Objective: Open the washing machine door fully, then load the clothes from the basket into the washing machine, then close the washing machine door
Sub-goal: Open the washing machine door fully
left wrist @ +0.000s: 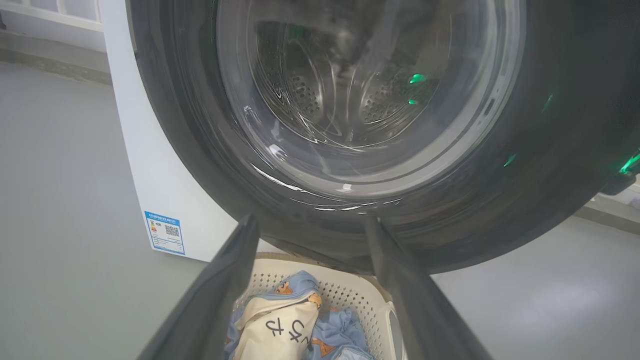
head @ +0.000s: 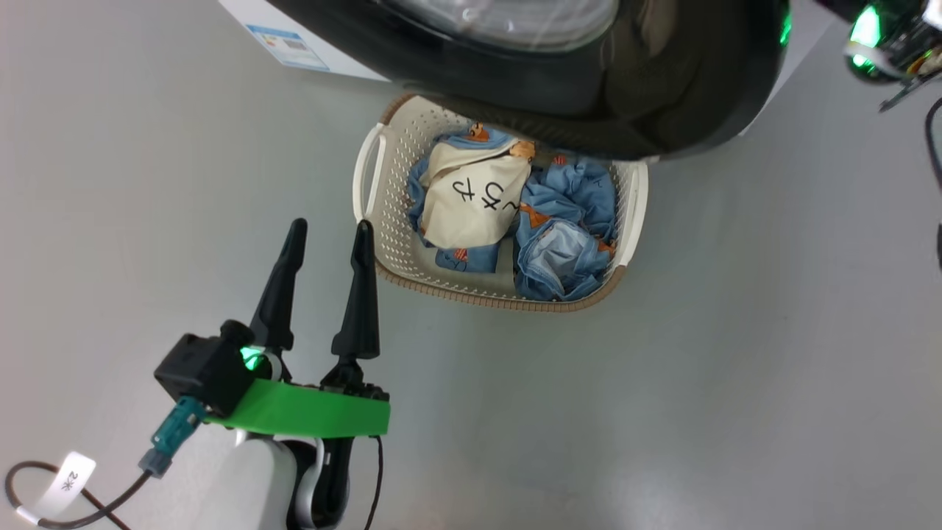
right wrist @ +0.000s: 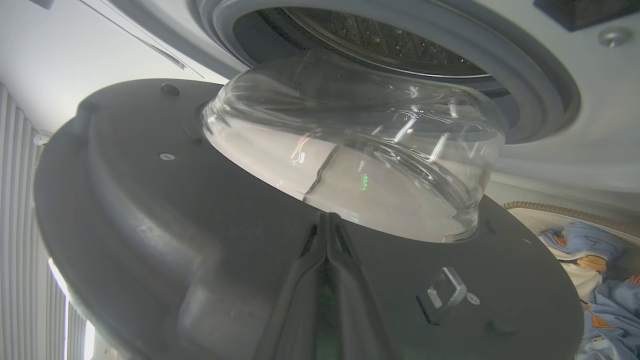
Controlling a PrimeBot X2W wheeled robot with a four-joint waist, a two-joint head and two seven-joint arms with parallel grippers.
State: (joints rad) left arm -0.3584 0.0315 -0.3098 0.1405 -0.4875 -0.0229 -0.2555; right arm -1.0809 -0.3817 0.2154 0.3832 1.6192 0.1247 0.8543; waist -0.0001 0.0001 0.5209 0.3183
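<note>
Left gripper (head: 330, 223) gapes empty; right gripper (right wrist: 327, 220) closed near door (right wrist: 150, 200).

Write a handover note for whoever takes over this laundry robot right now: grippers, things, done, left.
Left gripper: open, empty, by the basket rim.
Right gripper: shut, tips at the inner face of the washing machine door.
Clothes: in the basket, which the door overhangs.
Done: door partly open.
Left: swing it fully open, load the clothes, close the door.

Soft, even light; glare streaks the door (left wrist: 370, 125) glass; daylight flares at seven o'clock in the right wrist view.
</note>
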